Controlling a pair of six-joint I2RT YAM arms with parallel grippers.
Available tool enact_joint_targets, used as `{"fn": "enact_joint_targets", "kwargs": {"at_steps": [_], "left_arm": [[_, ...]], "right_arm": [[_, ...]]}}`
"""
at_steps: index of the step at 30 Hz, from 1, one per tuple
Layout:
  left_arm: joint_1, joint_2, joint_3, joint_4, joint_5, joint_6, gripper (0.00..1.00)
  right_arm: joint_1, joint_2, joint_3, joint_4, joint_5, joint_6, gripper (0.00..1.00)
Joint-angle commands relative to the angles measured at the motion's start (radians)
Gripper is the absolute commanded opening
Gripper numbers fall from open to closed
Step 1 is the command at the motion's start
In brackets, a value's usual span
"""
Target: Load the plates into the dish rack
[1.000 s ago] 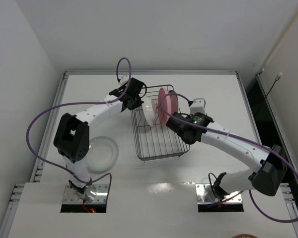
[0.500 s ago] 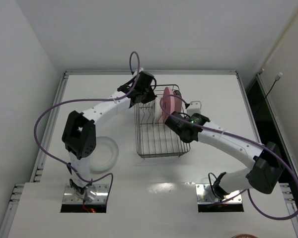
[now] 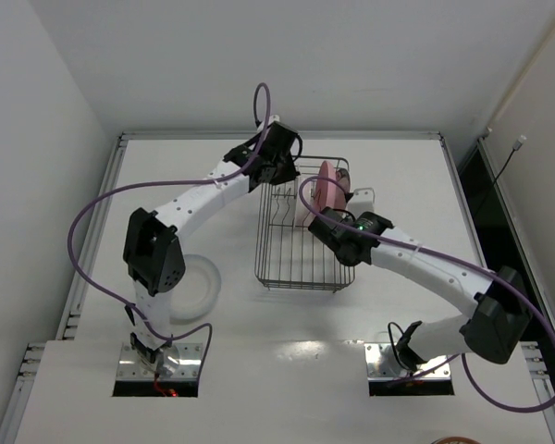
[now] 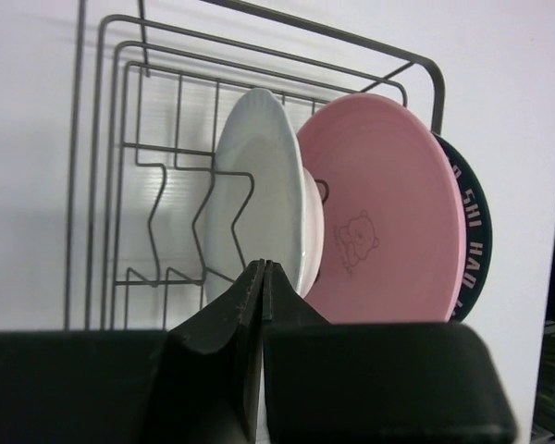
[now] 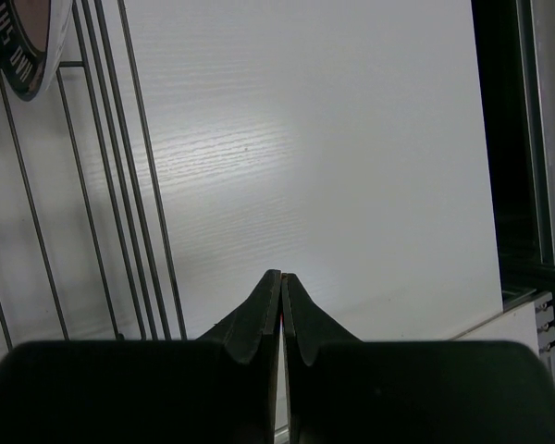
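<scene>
Your left arm has swung farther toward the dish rack's (image 3: 296, 288) far end; your left gripper (image 4: 262, 268) is pressed together, empty. Your right gripper (image 5: 281, 277) is likewise pinched closed on nothing beside the rack. A whitish plate (image 4: 259, 185), the pink plate (image 4: 379, 213) and the dark-rimmed plate (image 4: 467, 240) stand upright in it; another whitish plate (image 3: 203, 287) lies on the table (image 3: 398, 185)

White lettering on dark-rimmed plate (image 4: 468, 242): cropped, unreadable.

Overhead view from high behind, looking down on the whole counter (image 3: 166, 166). Left wrist view close to the rack (image 4: 437, 97), facing its standing plates (image 4: 379, 213). Right wrist view low beside the same rack, facing across the counter.
</scene>
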Motion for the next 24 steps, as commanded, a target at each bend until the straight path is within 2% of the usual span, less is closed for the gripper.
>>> {"fn": "enact_joint_targets", "kwargs": {"at_steps": [1, 7, 9, 10, 11, 13, 14, 16, 17, 18, 21, 24], "left_arm": [[-0.007, 0.006, 0.052, -0.109, -0.059, 0.051, 0.00], [-0.007, -0.056, 0.003, -0.207, -0.187, 0.132, 0.00], [-0.007, -0.118, -0.054, -0.255, -0.231, 0.178, 0.04], [-0.007, -0.136, -0.074, -0.282, -0.304, 0.178, 0.06], [-0.007, -0.155, -0.118, -0.339, -0.338, 0.178, 0.07], [-0.007, -0.236, -0.187, -0.353, -0.385, 0.168, 0.10], [-0.007, -0.270, -0.268, -0.362, -0.401, 0.168, 0.21], [-0.007, -0.368, -0.348, -0.347, -0.383, 0.168, 0.33], [-0.007, -0.394, -0.414, -0.332, -0.369, 0.168, 0.47], [0.005, -0.412, -0.442, -0.332, -0.355, 0.157, 0.53], [0.005, -0.439, -0.528, -0.332, -0.301, 0.137, 0.66], [0.005, -0.439, -0.609, -0.321, -0.237, 0.116, 0.68]], "right_arm": [[-0.006, -0.027, -0.002, 0.031, -0.006, -0.009, 0.00], [-0.006, -0.037, -0.002, 0.031, -0.006, -0.019, 0.00], [-0.006, -0.046, -0.002, 0.041, -0.006, -0.028, 0.00], [-0.006, -0.046, -0.002, 0.041, -0.006, -0.037, 0.00], [-0.006, -0.056, -0.002, 0.041, -0.006, -0.037, 0.00], [-0.006, -0.066, 0.007, 0.052, -0.006, -0.046, 0.00], [-0.006, -0.066, 0.007, 0.052, -0.006, -0.057, 0.00], [-0.006, -0.077, 0.007, 0.061, -0.006, -0.069, 0.00], [-0.006, -0.077, 0.007, 0.061, -0.006, -0.069, 0.00], [-0.006, -0.086, 0.007, 0.061, -0.006, -0.078, 0.00], [-0.006, -0.095, 0.007, 0.061, -0.006, -0.078, 0.00], [-0.006, -0.116, -0.002, 0.061, -0.015, -0.078, 0.00]]}}
